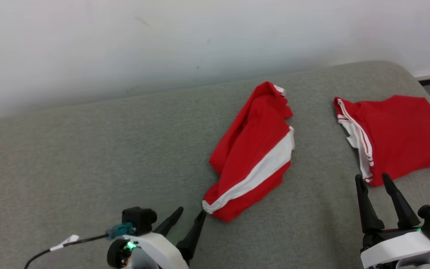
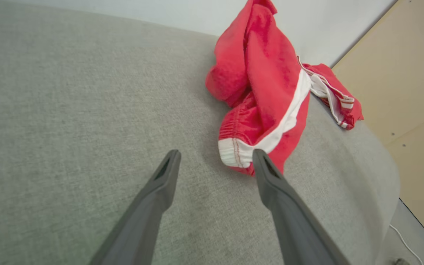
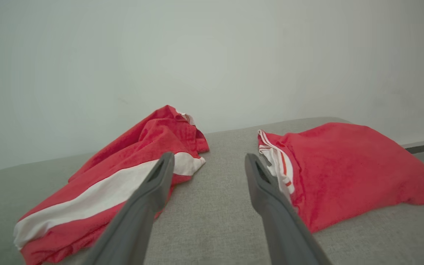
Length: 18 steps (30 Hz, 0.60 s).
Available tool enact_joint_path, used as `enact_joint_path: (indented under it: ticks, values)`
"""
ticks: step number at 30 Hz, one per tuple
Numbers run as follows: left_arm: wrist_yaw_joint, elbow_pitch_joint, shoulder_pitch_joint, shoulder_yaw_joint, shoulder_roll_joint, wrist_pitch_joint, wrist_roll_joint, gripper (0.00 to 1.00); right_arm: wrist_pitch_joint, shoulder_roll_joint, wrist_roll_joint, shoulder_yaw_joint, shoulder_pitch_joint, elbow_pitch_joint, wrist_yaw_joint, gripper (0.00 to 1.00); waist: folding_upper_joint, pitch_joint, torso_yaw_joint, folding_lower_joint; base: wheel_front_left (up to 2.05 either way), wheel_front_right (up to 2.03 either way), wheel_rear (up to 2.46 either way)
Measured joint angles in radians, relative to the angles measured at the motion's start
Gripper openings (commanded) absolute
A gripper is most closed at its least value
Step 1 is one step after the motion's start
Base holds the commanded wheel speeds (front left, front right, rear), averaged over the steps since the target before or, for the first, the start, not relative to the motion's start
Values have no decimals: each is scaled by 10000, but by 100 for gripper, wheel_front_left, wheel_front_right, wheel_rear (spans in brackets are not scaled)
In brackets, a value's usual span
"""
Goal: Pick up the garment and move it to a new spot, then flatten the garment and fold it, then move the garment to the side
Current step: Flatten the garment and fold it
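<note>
The crumpled garment (image 1: 254, 157), red with a white stripe, lies near the middle of the grey cushion (image 1: 88, 160). Its long axis runs slantwise, from the near edge up toward the far right corner. Its near end, with the white band, lies just at the left gripper (image 1: 191, 212), whose two fingers stand wide apart and hold nothing. One fingertip perhaps touches the band, but the view does not let me be sure. The right gripper (image 1: 371, 176) is also spread and empty. It stands farther from this garment, at the near corner of a second red garment (image 1: 401, 134) that lies flat by the right edge. I judge the left arm the nearer one for the pick. Nothing stands between; only the second garment takes space at the right.
</note>
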Motion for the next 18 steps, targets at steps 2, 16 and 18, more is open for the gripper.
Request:
enact_joint_path:
  ticks: [2,16,18]
  values:
    - [0,186,-128,-211,54,98,-428,100,13,48,-65,-75,31,-63,0,100,0,71,-226,0,0,0,0]
    - [-2,909,-1022,-1312,573,-61,-1638,13,71,282,-182,-125,127,-169,0,100,0,297,-956,0,0,0,0]
    - [-2,880,-1101,-1473,631,-192,-1672,0,69,299,-192,-144,147,-142,0,100,0,259,-896,0,0,0,0]
